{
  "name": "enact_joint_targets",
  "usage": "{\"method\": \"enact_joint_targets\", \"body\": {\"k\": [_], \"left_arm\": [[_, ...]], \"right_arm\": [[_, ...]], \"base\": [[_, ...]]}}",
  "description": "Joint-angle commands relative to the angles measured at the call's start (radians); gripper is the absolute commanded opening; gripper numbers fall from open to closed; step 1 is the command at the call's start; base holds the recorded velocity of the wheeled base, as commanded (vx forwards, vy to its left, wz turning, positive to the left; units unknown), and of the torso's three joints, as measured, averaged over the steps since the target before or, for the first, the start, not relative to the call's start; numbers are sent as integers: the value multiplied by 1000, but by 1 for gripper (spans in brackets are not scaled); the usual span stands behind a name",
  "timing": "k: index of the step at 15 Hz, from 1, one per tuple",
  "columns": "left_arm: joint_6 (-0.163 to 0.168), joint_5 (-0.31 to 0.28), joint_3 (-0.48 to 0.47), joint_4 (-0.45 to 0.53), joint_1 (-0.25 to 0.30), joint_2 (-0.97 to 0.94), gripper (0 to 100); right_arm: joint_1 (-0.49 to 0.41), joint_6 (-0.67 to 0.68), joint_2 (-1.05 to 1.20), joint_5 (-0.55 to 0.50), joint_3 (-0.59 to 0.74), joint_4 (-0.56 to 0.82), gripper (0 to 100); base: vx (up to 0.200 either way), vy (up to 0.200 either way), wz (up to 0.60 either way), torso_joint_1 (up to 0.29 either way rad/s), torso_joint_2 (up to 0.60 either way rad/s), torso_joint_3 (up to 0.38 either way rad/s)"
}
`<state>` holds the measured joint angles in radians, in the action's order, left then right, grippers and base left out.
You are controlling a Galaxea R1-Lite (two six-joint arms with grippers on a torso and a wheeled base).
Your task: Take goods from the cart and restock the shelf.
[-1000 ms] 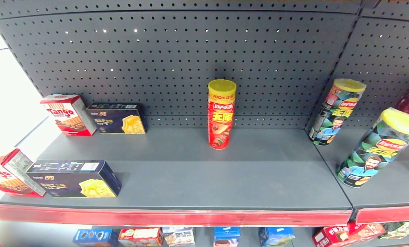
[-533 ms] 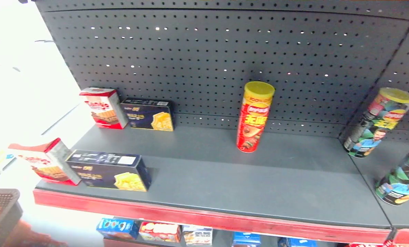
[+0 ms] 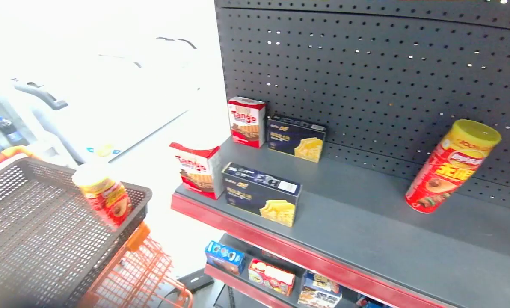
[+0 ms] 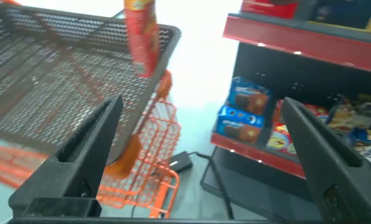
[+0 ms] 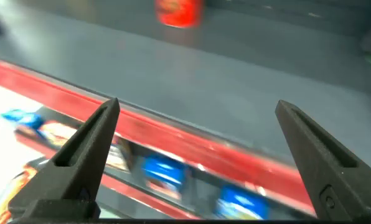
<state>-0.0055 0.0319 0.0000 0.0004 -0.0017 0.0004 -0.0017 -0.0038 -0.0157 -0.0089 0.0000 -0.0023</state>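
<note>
Cart (image 4: 61, 68) beyond left tool (image 4: 201, 106), spread wide, empty; right tool (image 5: 198, 104) likewise, facing shelf (image 5: 235, 81).

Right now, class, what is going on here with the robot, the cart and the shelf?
The robot is restocking a shelf but holds nothing now. Both hands are open: the left hand faces the cart's black basket, where one red chip can stands by the corner nearest the shelf; the right hand faces the shelf's red front edge. A second red can stands on the shelf near the pegboard, with four snack boxes at the end toward the cart.
</note>
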Motion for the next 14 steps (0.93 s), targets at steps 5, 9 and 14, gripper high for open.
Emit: {"method": "enact_joint_targets", "body": {"k": [5,9,14], "left_arm": [[1,0,0,1,0,0,100],[4,-4,0,1,0,0,100],[6,-17,0,1,-1,0,100]], "right_arm": [[0,1,0,0,0,-1,100],[0,1,0,0,0,-1,100],[0,1,0,0,0,-1,100]], "base": [[0,0,0,0,0,0],[0,0,0,0,0,0],[0,0,0,0,0,0]]}}
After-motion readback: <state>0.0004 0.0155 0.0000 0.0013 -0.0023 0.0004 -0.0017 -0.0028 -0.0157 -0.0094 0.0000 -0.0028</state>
